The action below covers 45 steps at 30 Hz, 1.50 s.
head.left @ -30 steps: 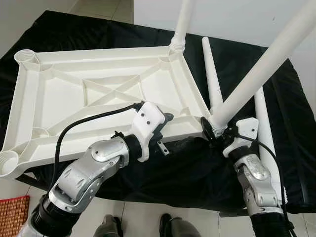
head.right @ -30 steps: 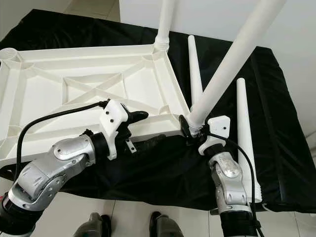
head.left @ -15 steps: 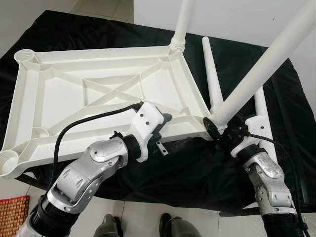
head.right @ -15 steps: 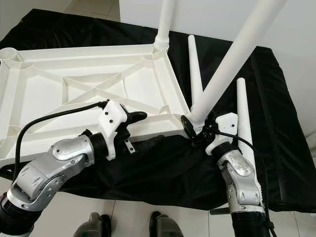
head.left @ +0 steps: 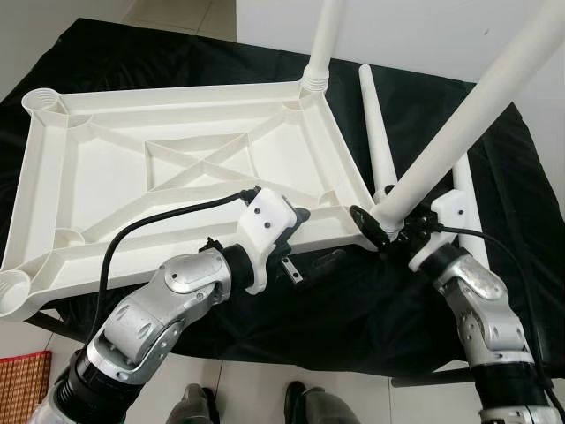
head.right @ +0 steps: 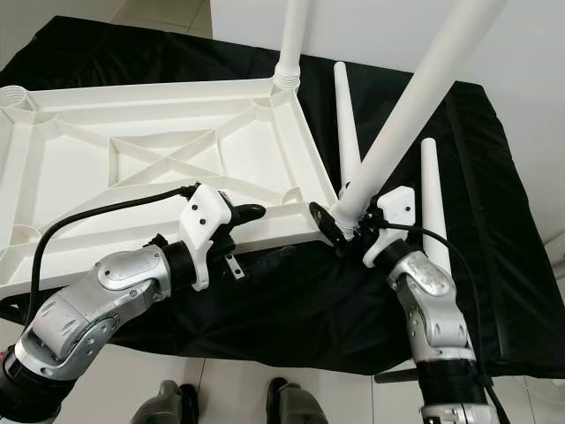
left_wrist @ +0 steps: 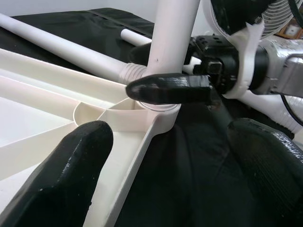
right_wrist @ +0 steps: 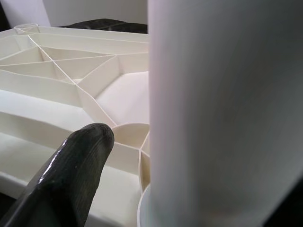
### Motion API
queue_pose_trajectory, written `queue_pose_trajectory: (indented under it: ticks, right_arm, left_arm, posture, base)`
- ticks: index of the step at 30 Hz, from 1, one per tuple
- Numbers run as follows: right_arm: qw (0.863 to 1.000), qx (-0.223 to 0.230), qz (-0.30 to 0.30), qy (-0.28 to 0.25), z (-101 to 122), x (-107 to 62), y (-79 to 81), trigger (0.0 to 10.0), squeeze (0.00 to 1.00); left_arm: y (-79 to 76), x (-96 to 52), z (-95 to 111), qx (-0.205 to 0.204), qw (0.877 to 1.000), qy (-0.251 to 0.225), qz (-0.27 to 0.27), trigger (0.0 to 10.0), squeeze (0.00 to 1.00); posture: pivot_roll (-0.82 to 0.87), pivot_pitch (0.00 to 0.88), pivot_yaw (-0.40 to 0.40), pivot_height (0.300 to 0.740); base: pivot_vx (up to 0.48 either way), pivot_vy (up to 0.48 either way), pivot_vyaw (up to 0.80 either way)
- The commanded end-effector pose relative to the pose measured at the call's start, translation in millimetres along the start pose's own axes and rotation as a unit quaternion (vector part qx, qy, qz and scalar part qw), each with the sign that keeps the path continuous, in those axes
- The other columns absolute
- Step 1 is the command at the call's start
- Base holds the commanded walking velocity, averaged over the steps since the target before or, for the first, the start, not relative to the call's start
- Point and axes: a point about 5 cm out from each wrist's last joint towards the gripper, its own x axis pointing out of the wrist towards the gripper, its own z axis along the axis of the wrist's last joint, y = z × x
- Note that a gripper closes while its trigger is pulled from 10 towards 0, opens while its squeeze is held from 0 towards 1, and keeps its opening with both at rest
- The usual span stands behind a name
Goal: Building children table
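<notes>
Both grippers at the upturned white tabletop (head.left: 177,168): right gripper (head.left: 381,237) open around a leg (head.left: 459,132) (base at the corner socket), left gripper (left_wrist: 156,156) spread across the near rim.

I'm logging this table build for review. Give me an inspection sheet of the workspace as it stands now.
Surface: black cloth over the work table.
Job's things: white tabletop lies underside up; one leg stands in the far corner socket; second leg leans tilted at the near corner socket; two loose legs lie on the cloth.
Clutter: nothing seen.
Claws: right claw open around the second leg's base; left claw open at the tabletop's near rim.
Cables: black cable along the left arm.
Surroundings: tiled floor, woven mat.
</notes>
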Motion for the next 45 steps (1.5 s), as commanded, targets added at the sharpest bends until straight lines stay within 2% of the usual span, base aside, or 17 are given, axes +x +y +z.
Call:
queue_pose_trajectory:
  ticks: [1,5,6,7,8,10,11,20,21,22,25,34,41,43,45]
  right_arm:
    - [1.000,0.004,0.005,0.014,-5.9,-1.5,-0.7,10.0,0.00]
    - [1.000,0.004,0.008,0.017,-6.9,-1.5,-4.1,10.0,0.00]
    - [1.000,0.002,0.008,0.021,-8.0,-2.3,-5.2,8.6,0.00]
    - [1.000,0.002,0.008,0.021,-8.0,-2.3,-5.2,8.6,0.00]
    - [1.000,0.004,0.010,0.025,-9.2,-3.2,-6.2,1.3,0.00]
    - [1.000,0.004,0.010,0.025,-9.2,-3.2,-6.2,1.3,0.00]
    - [1.000,0.008,0.009,0.028,-10.1,-4.1,-7.2,0.0,0.00]
    - [1.000,0.007,0.006,0.025,-9.4,-5.0,-10.2,0.0,0.00]
    - [1.000,0.005,0.000,0.026,-9.3,-5.1,-10.5,3.7,0.00]
    - [1.000,0.005,-0.006,0.026,-9.3,-5.0,-10.6,10.0,0.00]
    - [1.000,0.006,-0.011,0.026,-9.3,-5.0,-10.6,10.0,0.00]
    - [0.993,-0.002,-0.117,0.030,-14.7,-3.1,6.7,10.0,0.00]
    - [0.981,0.024,-0.189,0.037,-22.4,-3.0,18.1,10.0,0.00]
    - [0.968,0.039,-0.245,0.041,-26.3,-2.8,22.8,10.0,0.00]
    - [0.968,0.039,-0.245,0.041,-26.3,-2.8,22.8,10.0,0.00]
  left_arm:
    - [-9.0,1.4,-3.3,-0.003,0.999,0.005,-0.053,10.0,0.00]
    - [-13.4,0.8,-4.3,-0.005,0.998,0.010,-0.063,10.0,0.00]
    - [-14.0,0.5,-4.5,-0.005,0.998,0.010,-0.064,10.0,0.00]
    - [-14.0,0.5,-4.5,-0.005,0.998,0.010,-0.064,10.0,0.00]
    - [-14.1,0.5,-4.5,-0.005,0.998,0.010,-0.064,10.0,0.00]
    - [-14.1,0.5,-4.5,-0.005,0.998,0.010,-0.064,10.0,0.00]
    - [-14.0,0.5,-4.3,-0.005,0.998,0.009,-0.063,10.0,0.00]
    - [-13.2,1.7,-3.8,-0.001,0.998,0.006,-0.063,10.0,0.00]
    - [-12.9,2.0,-3.5,-0.001,0.998,0.006,-0.063,10.0,0.00]
    - [-12.7,2.1,-3.3,-0.001,0.998,0.006,-0.063,10.0,0.00]
    - [-12.6,2.1,-3.1,-0.001,0.998,0.006,-0.063,10.0,0.00]
    - [-14.1,1.8,-4.4,-0.001,0.998,0.006,-0.064,10.0,0.00]
    - [-14.6,2.0,-4.5,-0.002,0.998,0.005,-0.065,10.0,0.00]
    - [-14.7,1.7,-4.6,-0.002,0.998,0.006,-0.066,10.0,0.00]
    - [-14.7,1.7,-4.6,-0.002,0.998,0.006,-0.066,10.0,0.00]
  posture:
    - [0.07,0.209,-0.071,0.740]
    - [0.07,0.206,-0.074,0.740]
    - [0.07,0.206,-0.074,0.740]
    - [0.07,0.206,-0.074,0.740]
    - [0.08,0.201,-0.077,0.740]
    - [0.08,0.201,-0.077,0.740]
    - [0.08,0.201,-0.077,0.740]
    - [0.07,0.187,-0.074,0.740]
    - [0.07,0.187,-0.074,0.740]
    - [0.07,0.187,-0.074,0.740]
    - [0.07,0.187,-0.074,0.740]
    - [0.07,0.173,-0.084,0.740]
    - [0.07,0.168,-0.083,0.740]
    - [0.07,0.168,-0.083,0.740]
    - [0.07,0.168,-0.083,0.740]
  base:
    - [0.000,0.000,0.00]
    - [0.000,0.000,0.00]
    - [0.000,0.000,0.00]
    - [0.000,0.000,0.00]
    - [0.000,0.000,0.00]
    - [0.000,0.000,0.00]
    - [0.000,0.000,0.00]
    - [0.000,0.000,0.00]
    - [0.000,0.000,0.00]
    - [0.000,0.000,0.00]
    - [0.000,0.000,0.00]
    - [0.000,0.000,0.00]
    - [0.000,0.000,0.00]
    - [0.000,0.000,0.00]
    - [0.000,0.000,0.00]
